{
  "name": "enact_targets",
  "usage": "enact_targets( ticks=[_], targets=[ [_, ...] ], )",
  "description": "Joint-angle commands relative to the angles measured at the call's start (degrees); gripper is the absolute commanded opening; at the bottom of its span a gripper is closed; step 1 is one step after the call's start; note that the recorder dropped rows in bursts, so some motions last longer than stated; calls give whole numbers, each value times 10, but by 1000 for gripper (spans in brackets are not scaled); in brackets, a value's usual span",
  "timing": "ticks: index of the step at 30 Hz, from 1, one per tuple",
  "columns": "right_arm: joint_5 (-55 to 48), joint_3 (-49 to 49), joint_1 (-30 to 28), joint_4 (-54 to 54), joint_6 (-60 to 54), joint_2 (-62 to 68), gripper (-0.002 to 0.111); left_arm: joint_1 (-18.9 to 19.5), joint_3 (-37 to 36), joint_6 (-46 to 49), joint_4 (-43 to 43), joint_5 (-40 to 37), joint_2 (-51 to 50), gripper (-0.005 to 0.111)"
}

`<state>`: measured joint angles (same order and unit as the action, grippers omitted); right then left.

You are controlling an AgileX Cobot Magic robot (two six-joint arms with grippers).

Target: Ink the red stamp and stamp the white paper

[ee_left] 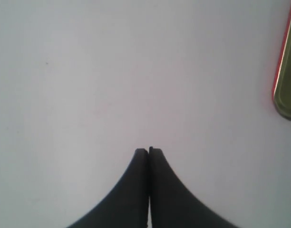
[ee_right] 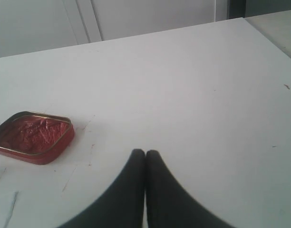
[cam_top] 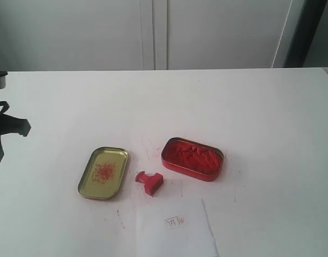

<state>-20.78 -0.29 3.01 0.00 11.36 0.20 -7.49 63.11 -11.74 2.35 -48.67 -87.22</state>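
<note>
There is one of each thing on the white tabletop (cam_top: 250, 101): one small bright-red plastic stamp (cam_top: 149, 182), one thin white sheet of paper (cam_top: 177, 227), one rounded rectangular red tin of red ink paste (cam_top: 192, 158) and one rounded rectangular gold-coloured metal lid (cam_top: 103, 172).

The red stamp lies tipped on its side, knob handle to the left and square block base to the right. It sits between the lid on its left and the tin on its right, a little nearer than both and touching neither. The white paper lies nearer again, at the near edge of the scene. Its right edge shows as a faint line, its other edges are hard to tell from the table, and it carries one small faint red print (cam_top: 174, 220). The lid lies hollow side up with red smears inside. The tin is open, with rough paste filling it. Thin red streaks mark the table around the stamp. Nothing covers the stamp or the paper.

There are two grippers. The left gripper (ee_left: 149, 151) has its two black fingers pressed together with nothing between them, over bare table, with the lid's rim at the edge of its view. A dark part of the left arm (cam_top: 8, 127) shows at the far left, well apart from the lid. The right gripper (ee_right: 145, 153) is likewise closed and empty, over bare table to the right of the tin.
</note>
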Motion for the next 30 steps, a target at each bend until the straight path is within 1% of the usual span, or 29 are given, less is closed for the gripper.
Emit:
enact_targets(
  ticks=[1,4,9,12,30],
  targets=[
    [8,3,-1,0,-1,-2,0,1,-58,-5,-8,9,56,0],
    [8,3,-1,0,-1,-2,0,1,-97,-2,-14,11,101,0],
    [8,3,-1,0,-1,-2,0,1,-123,2,-14,11,149,0],
    [8,3,-1,0,-1,-2,0,1,-123,17,-14,11,161,0],
    [8,3,-1,0,-1,-2,0,1,-123,17,-14,22,170,0]
  ],
)
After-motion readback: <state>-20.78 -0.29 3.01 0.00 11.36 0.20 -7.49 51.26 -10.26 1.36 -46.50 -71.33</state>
